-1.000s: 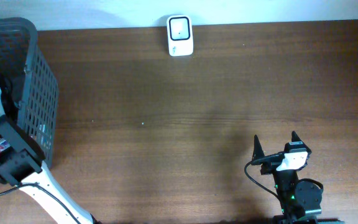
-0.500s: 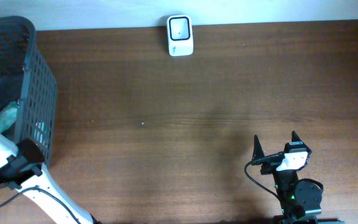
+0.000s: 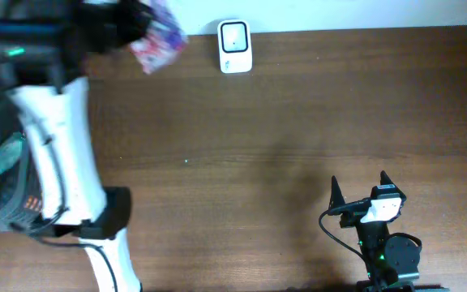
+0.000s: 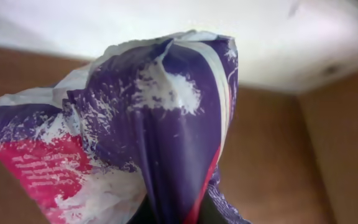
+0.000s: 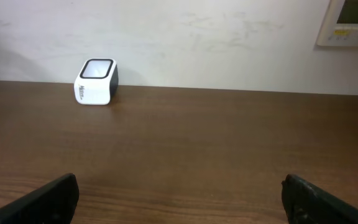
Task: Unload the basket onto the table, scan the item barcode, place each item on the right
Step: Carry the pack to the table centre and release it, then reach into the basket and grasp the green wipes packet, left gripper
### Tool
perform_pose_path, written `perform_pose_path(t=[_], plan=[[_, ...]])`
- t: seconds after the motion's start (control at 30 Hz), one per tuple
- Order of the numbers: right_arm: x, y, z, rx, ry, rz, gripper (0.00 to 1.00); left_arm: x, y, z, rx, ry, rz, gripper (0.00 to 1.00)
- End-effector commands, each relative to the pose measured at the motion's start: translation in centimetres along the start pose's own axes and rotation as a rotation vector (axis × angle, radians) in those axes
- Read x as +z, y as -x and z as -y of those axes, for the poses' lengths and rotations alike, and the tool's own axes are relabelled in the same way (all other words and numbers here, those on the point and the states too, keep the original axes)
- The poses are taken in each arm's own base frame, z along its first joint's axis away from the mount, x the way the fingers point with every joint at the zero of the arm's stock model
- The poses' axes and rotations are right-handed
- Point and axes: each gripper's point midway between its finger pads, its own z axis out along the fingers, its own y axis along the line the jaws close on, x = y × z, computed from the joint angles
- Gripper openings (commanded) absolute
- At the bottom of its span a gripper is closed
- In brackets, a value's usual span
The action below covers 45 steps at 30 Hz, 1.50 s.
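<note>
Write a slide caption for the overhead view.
Left pincer holds a purple-pink packet near the white scanner; right pincer sits open, idle.

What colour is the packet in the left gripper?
Purple and white with a pink-red panel; the packet shows best in the left wrist view.

No words can be read anywhere. The packet (image 4: 160, 143) has small white print on its pink part, too blurred. The scanner (image 5: 96, 81) has a tiny unreadable mark on its side.
</note>
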Motion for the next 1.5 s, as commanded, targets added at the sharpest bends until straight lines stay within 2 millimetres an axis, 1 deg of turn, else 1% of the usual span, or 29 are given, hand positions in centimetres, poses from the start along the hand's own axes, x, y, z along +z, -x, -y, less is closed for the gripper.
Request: perform_pose_path(t=[0.0,0.07,0.2,0.23,0.27,0.3,0.33,0.37,0.43,0.5,0.57,0.6,0.63,0.7,0.73,0.77,0.8,0.87,0.93,0.97,1.0,1.03,1.07,1.1,1.13,1.23,1.3,1.37,1.47], plan=[[0.0,-0.4,0.3,-0.003,-0.015,-0.006,0.99,5.1,-4.8,0.0,0.026,0.235,-0.114,0.00],[0.0,-0.4,0.3,-0.003,-0.015,-0.006,0.99,9.3,-9.4,0.4,0.062,0.306,-0.237,0.02],[0.0,-0.4,0.3,-0.003,-0.015,-0.006,0.99,17.3,-18.9,1.2,0.156,0.306,-0.419,0.00],[0.0,-0.4,0.3,-0.003,-0.016,-0.006,0.99,19.1,-21.3,0.9,0.176,0.305,-0.448,0.05],[0.0,-0.4,0.3,-0.003,-0.015,-0.006,0.99,20.3,-23.0,0.5,0.188,0.308,-0.465,0.16],[0.0,-0.4,0.3,-0.003,-0.015,-0.006,0.99,21.1,-23.9,0.1,0.194,0.309,-0.467,0.37],[0.0,-0.4,0.3,-0.003,-0.015,-0.006,0.99,21.9,-24.6,-0.1,0.198,0.302,-0.462,0.64],[0.0,-0.4,0.3,-0.003,-0.015,-0.006,0.99,22.4,-25.0,-0.3,0.203,0.298,-0.461,0.79],[0.0,-0.4,0.3,-0.003,-0.015,-0.006,0.99,22.3,-24.3,0.0,0.209,0.286,-0.441,0.87],[0.0,-0.4,0.3,-0.003,-0.016,-0.006,0.99,20.9,-20.6,1.7,0.245,0.239,-0.369,0.89],[0.0,-0.4,0.3,-0.003,-0.015,-0.006,0.99,17.3,-14.3,3.4,0.253,0.195,-0.236,0.91],[0.0,-0.4,0.3,-0.003,-0.015,-0.006,0.99,14.8,-11.0,3.7,0.263,0.182,-0.161,0.93],[0.0,-0.4,0.3,-0.003,-0.015,-0.006,0.99,11.3,-6.6,2.9,0.252,0.205,-0.057,0.95],[0.0,-0.4,0.3,-0.003,-0.015,-0.006,0.99,5.5,-0.6,-0.9,0.196,0.327,0.107,0.96],[0.0,-0.4,0.3,-0.003,-0.016,-0.006,0.99,1.6,2.3,-4.4,0.145,0.430,0.193,0.96],[0.0,-0.4,0.3,-0.003,-0.016,-0.006,0.99,-0.7,3.6,-7.2,0.106,0.508,0.231,0.95],[0.0,-0.4,0.3,-0.003,-0.015,-0.006,0.99,-3.4,4.6,-11.7,0.046,0.624,0.260,0.94],[0.0,-0.4,0.3,-0.003,-0.015,-0.006,0.99,-5.6,4.8,-16.5,-0.027,0.722,0.254,0.93],[0.0,-0.4,0.3,-0.003,-0.016,-0.006,0.99,-8.2,3.6,-23.5,-0.169,0.845,0.211,0.90],[0.0,-0.4,0.3,-0.003,-0.016,-0.006,0.99,-9.2,2.8,-26.8,-0.223,0.902,0.181,0.85],[0.0,-0.4,0.3,-0.003,-0.015,-0.006,0.99,-9.6,1.9,-30.0,-0.269,0.949,0.142,0.76],[0.0,-0.4,0.3,-0.003,-0.015,-0.006,0.99,-9.5,0.9,-32.5,-0.279,0.981,0.088,0.78],[0.0,-0.4,0.3,-0.003,-0.016,-0.006,0.99,-9.2,0.0,-34.0,-0.270,0.998,0.035,0.82],[0.0,-0.4,0.3,-0.003,-0.015,-0.006,0.99,-8.7,-1.3,-35.8,-0.260,1.015,-0.034,0.94],[0.0,-0.4,0.3,-0.003,-0.016,-0.006,0.99,-7.5,-3.5,-38.4,-0.267,1.032,-0.123,1.00],[0.0,-0.4,0.3,-0.003,-0.016,-0.006,0.99,-4.7,-8.5,-43.3,-0.261,1.057,-0.300,1.00],[0.0,-0.4,0.3,-0.003,-0.015,-0.006,0.99,-3.4,-10.1,-45.3,-0.197,1.080,-0.364,1.00],[0.0,-0.4,0.3,-0.003,-0.016,-0.006,0.99,-1.7,-10.3,-47.0,-0.107,1.069,-0.387,0.99],[0.0,-0.4,0.3,-0.003,-0.015,-0.006,0.99,-1.7,-9.8,-48.2,-0.084,1.111,-0.373,1.00]])
